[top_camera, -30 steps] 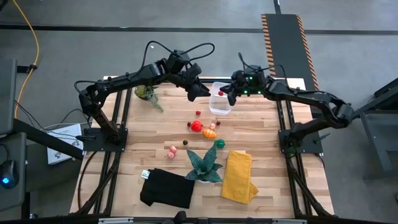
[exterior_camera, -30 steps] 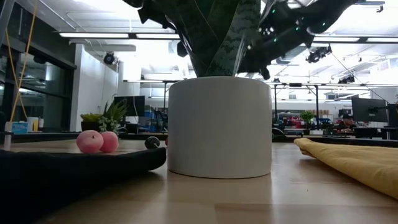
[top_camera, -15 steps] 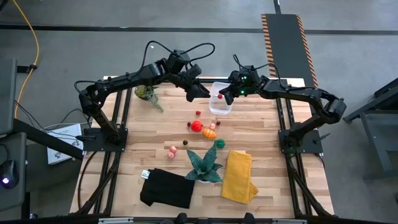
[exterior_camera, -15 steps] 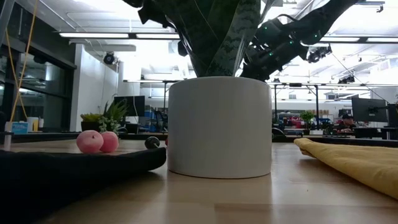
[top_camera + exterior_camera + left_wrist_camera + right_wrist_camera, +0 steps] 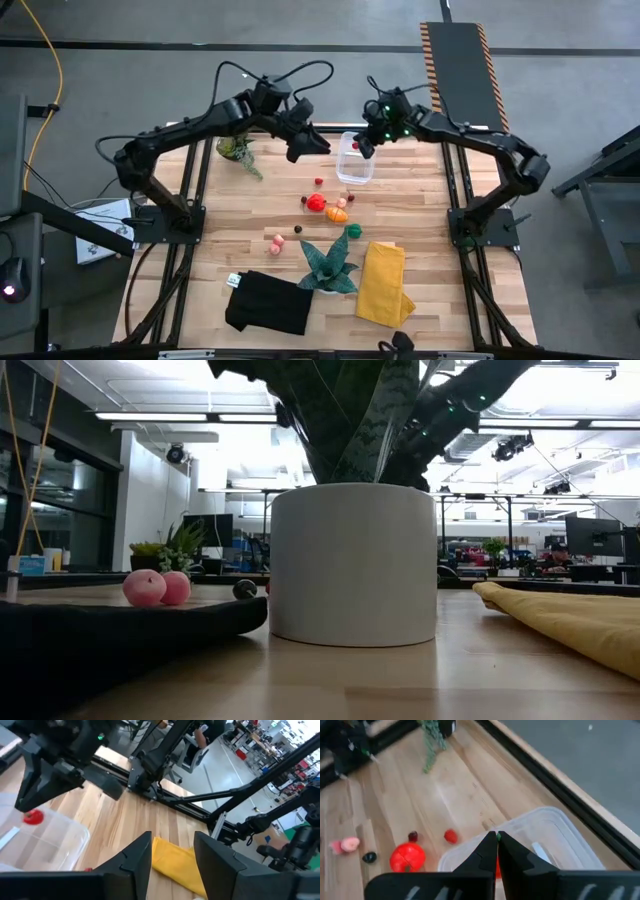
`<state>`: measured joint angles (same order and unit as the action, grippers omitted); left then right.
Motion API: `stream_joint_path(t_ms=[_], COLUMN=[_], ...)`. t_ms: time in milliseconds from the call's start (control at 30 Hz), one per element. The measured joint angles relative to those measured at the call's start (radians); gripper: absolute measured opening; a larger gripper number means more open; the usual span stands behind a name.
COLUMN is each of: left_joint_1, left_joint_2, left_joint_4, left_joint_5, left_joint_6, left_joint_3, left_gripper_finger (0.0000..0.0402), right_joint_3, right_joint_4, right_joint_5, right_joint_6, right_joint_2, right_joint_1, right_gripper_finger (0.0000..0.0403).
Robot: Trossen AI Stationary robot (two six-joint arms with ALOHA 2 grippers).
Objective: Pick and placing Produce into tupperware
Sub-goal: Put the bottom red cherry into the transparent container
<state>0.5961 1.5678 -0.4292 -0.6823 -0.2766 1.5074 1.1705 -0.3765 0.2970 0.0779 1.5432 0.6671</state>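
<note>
two dark arms meet above the far edge of a wooden tabletop (image 5: pixel 420 215), where a clear tupperware (image 5: pixel 354 160) sits just right of the middle. the right gripper (image 5: pixel 362 148) hangs over the tub's far end, its jaws pressed together on a tiny red piece with a green tip (image 5: pixel 497 837), seen between the fingertips in the right wrist view and again as a red dot (image 5: pixel 33 817) over the tub in the left wrist view. the left gripper (image 5: pixel 318 145) hovers just beside the tub's left side, its two fingers (image 5: pixel 131 857) set apart with nothing between them.

the rest of the produce lies loose on the boards near the middle of the tabletop: a large red piece (image 5: pixel 316 202) beside an orange one (image 5: pixel 337 213), small dark red pieces (image 5: pixel 319 182) between them and the tub, a green piece (image 5: pixel 353 231) toward the yellow cloth, and a pink pair (image 5: pixel 277 241) with a dark bead (image 5: pixel 298 229) to the left (the pink pair also shows at table height, on the black cloth's far side).

toward the near edge stand a teal spiky plant in a white pot (image 5: pixel 352 565), a folded yellow cloth (image 5: pixel 382 283) to its right and a black cloth (image 5: pixel 268 303) near the near-left corner. a small leafy plant (image 5: pixel 236 152) sits at the far-left corner.
</note>
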Motion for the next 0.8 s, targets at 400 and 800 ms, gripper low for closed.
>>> stream_joint_path(t_ms=[400,800], left_joint_1=[0.000,-0.001], left_joint_2=[-0.152,-0.232], left_joint_4=[-0.169,-0.316], left_joint_5=[0.022,0.093], left_joint_6=[0.065,0.123], left_joint_3=[0.000,0.000], left_gripper_finger=[0.0110,0.0100], right_joint_3=[0.222,0.237], right_joint_4=[-0.317,-0.349], right_joint_5=[0.045,0.006], right_joint_6=[-0.086,-0.096], right_joint_2=[0.147,0.181], right_joint_1=[0.000,-0.015], right_gripper_finger=[0.0000,0.0000])
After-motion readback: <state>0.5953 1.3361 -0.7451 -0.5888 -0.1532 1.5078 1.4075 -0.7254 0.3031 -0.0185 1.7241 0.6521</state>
